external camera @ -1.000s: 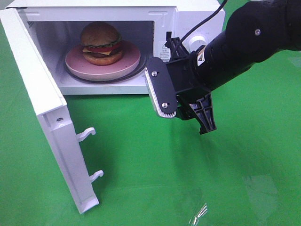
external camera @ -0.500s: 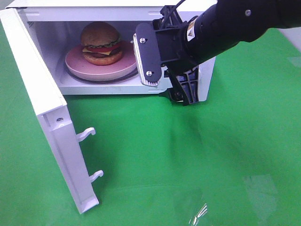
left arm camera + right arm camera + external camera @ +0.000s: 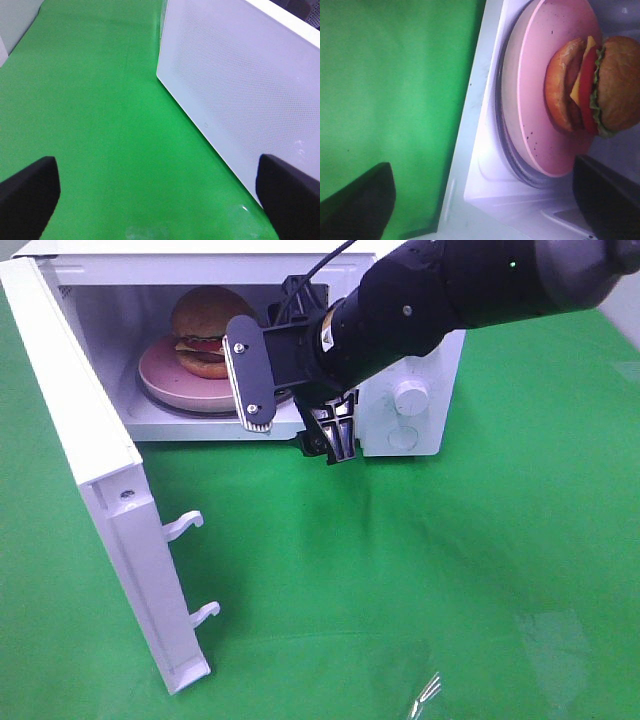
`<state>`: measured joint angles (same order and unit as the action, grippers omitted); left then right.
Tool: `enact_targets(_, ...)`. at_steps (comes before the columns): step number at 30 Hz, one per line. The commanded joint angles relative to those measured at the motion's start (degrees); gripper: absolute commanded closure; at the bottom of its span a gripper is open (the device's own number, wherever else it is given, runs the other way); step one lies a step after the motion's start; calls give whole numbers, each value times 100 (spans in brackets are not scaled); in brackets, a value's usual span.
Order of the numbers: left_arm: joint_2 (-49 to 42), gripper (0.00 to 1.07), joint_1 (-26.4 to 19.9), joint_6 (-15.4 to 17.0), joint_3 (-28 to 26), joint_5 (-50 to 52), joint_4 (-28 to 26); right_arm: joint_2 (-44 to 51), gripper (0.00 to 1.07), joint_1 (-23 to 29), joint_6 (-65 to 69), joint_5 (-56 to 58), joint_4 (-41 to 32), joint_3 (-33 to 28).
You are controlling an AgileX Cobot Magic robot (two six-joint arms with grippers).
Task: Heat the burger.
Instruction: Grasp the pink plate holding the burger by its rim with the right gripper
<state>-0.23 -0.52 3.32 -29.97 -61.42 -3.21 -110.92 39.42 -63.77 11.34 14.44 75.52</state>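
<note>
At the microwave (image 3: pixel 410 350) mouth — right claw (image 3: pixel 295 415) spread — burger (image 3: pixel 205 330) inside.

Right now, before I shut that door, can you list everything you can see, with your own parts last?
burger: one, golden-brown bun with lettuce, tomato, cheese and patty, on the plate inside the microwave.
plate: one, pink, round, on the microwave's turntable.
microwave: one, white, at the back of the table, two knobs on its front panel.
microwave door: one, white, swung wide open on the left, two latch hooks showing.
table cloth: one, green, covering the whole work surface.
right gripper: one, black, open, empty, at the mouth of the microwave, in front of the plate.
left gripper: one, black, open, empty, over the green cloth beside the door's outer face.
</note>
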Motion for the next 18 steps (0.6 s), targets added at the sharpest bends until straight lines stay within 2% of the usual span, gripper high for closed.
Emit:
enact_targets(1,-29,8,-11,11,17,46,-6,-172,15,6,92,-63,46,223)
enact_targets(3,-29,8,-11,11,17,46,-6,-516,16,6,92,-132,46,573)
enact_targets(12,-29,8,-11,11,17,46,-6,-1272,17,-34,378,-34,46,1478)
enact_targets(18,-29,8,-11,11,17,46,-6,-1656,18,-126,384,29,-52,1874)
